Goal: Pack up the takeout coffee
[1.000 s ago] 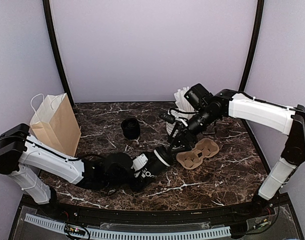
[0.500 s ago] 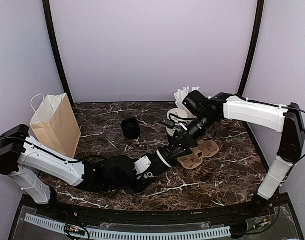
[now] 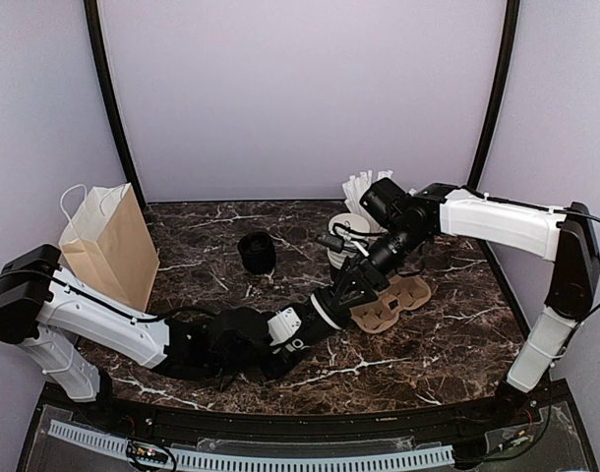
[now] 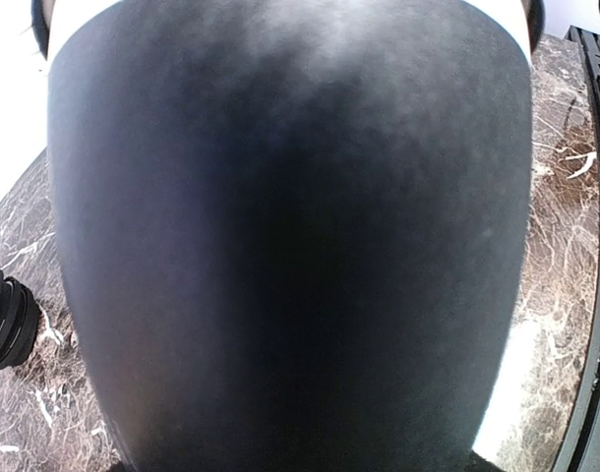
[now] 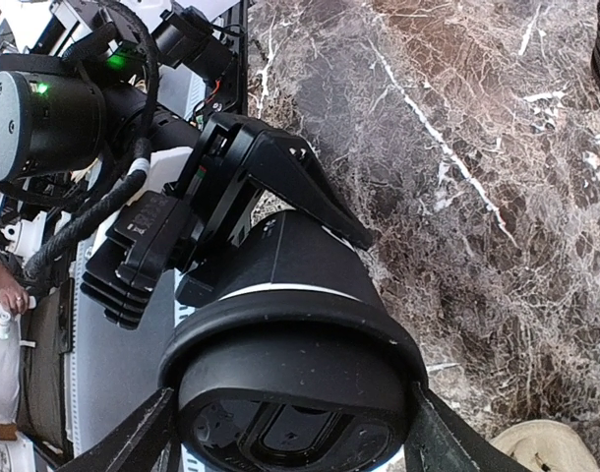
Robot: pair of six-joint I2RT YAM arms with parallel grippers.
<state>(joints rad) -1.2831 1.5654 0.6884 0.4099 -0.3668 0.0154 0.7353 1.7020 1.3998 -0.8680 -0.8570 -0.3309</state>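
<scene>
Top external: coffee (image 3: 323,309) sideways, lid right.

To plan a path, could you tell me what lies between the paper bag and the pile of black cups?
Nothing: the top view shows only bare marble table between the paper bag and the pile of black cups.

The dark wall of the takeout coffee (image 4: 290,246) (image 3: 318,311) filled the left wrist view as a blur. It hid the fingers of the left hand and most of the surface (image 4: 568,226). A ribbed black thing (image 4: 5,320) was cut by that view's left edge. The fingertips of the right hand (image 5: 292,438) were in view at both sides of the lid, but their contact with it could not be told.
</scene>
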